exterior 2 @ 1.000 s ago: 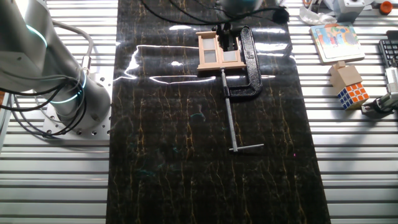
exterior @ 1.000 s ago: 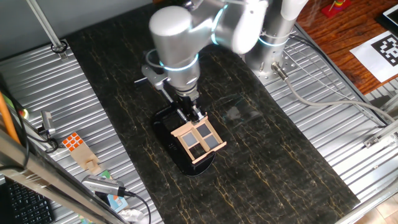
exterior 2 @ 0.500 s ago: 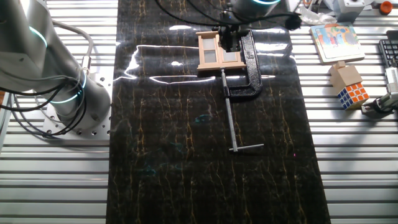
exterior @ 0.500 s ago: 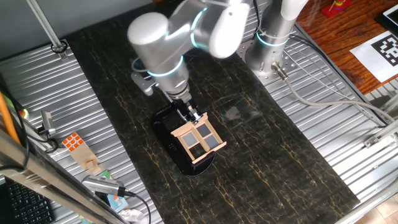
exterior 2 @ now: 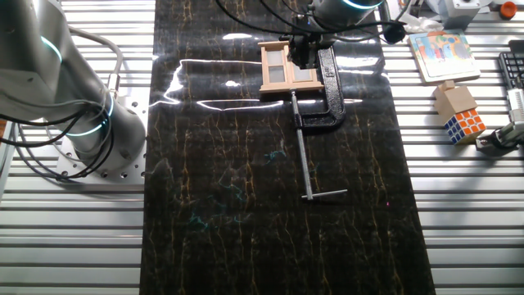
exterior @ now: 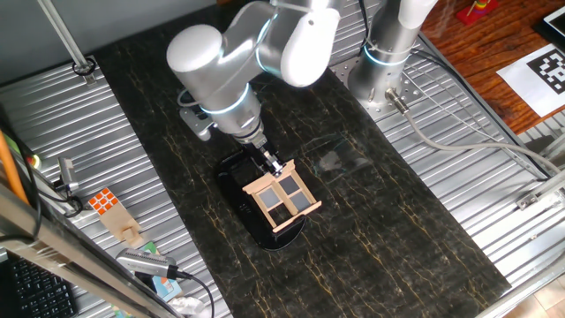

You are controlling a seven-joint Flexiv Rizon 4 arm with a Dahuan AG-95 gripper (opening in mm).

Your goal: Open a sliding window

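One sliding window [exterior: 282,200] is held in a black C-clamp mid-tabletop [exterior: 371,238]; my tool [exterior: 275,166] touches its far edge, window extending toward the camera. Finger spread: small.

My arm [exterior: 265,44] is glossy silver-grey, with rounded joints, glowing cyan rings, black cables, a bolted round base [exterior 2: 98,156] and a small dark pincer [exterior: 272,165].

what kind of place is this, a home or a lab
Most likely a robotics lab bench: a ribbed aluminium table with a dark mat, a printed fiducial marker nearby, and the toy sliding window held by a C-clamp.
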